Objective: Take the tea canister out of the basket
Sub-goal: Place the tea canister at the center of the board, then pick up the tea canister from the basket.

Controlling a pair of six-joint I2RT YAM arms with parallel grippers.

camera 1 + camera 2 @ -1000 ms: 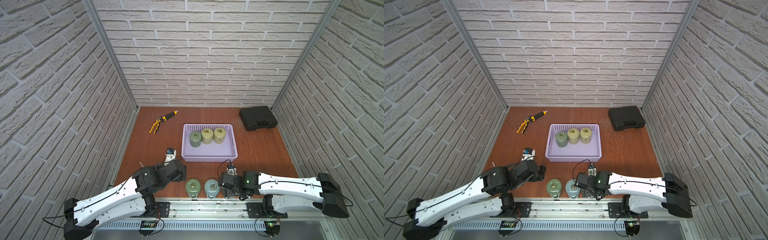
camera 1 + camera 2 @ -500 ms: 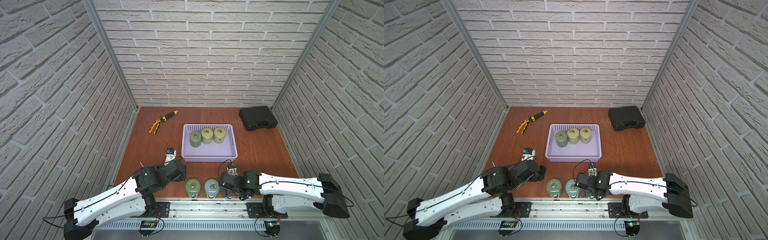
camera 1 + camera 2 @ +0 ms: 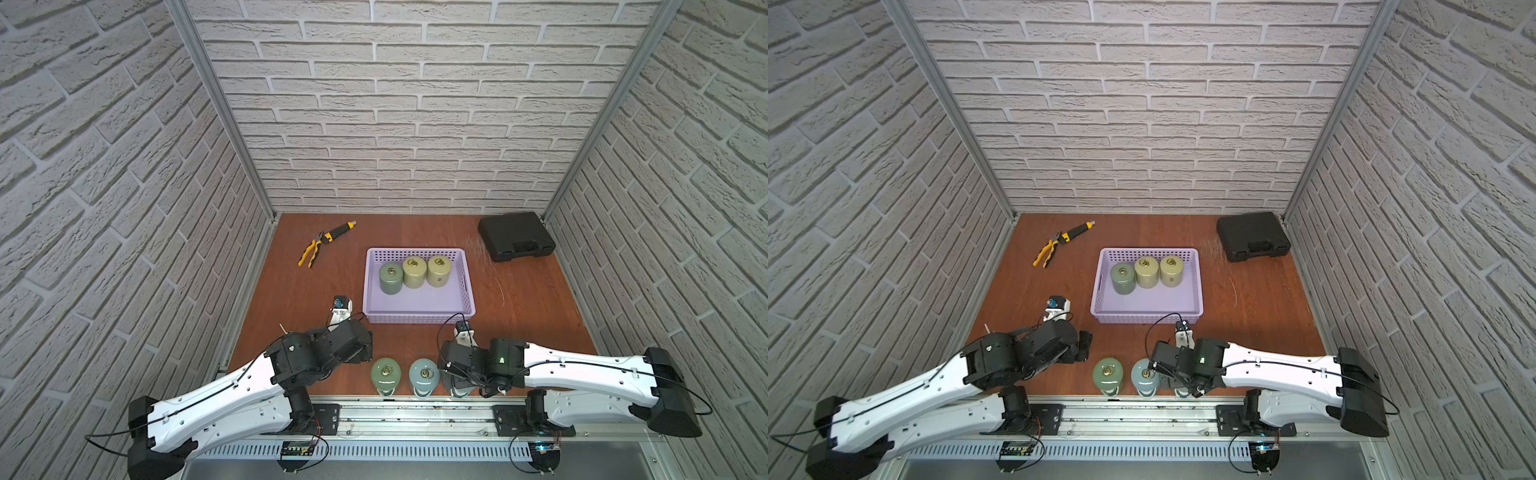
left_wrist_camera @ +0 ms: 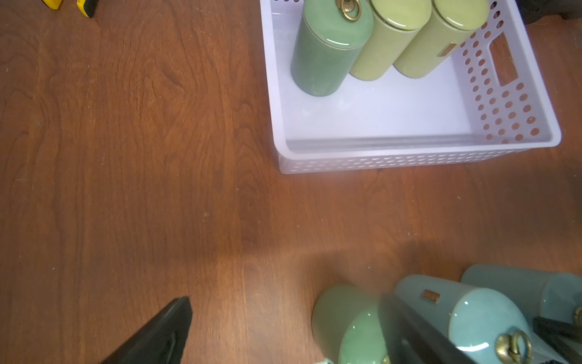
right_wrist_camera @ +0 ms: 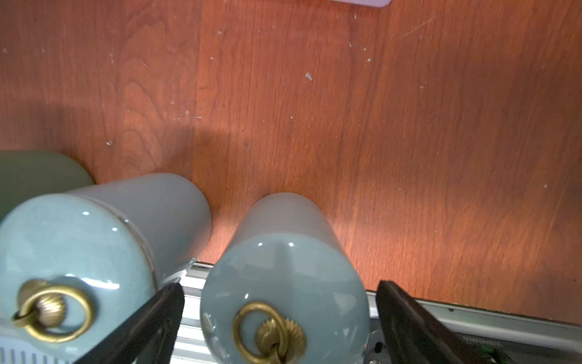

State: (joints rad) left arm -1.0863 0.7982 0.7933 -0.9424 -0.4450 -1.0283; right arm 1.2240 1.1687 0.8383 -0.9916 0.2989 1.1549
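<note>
Our right gripper (image 5: 280,288) stands spread either side of the grey-blue tea canister (image 5: 277,227), upright at the table (image 3: 316,291) edge outside the lavender basket (image 3: 419,318), so we judge it delivered; a blue canister (image 5: 94,233) crowds one finger. Our left gripper (image 4: 283,302) hovers spread, empty; three canisters (image 3: 414,272) sit in the basket, pliers (image 3: 324,245) and black hard case (image 3: 515,237) well clear
</note>
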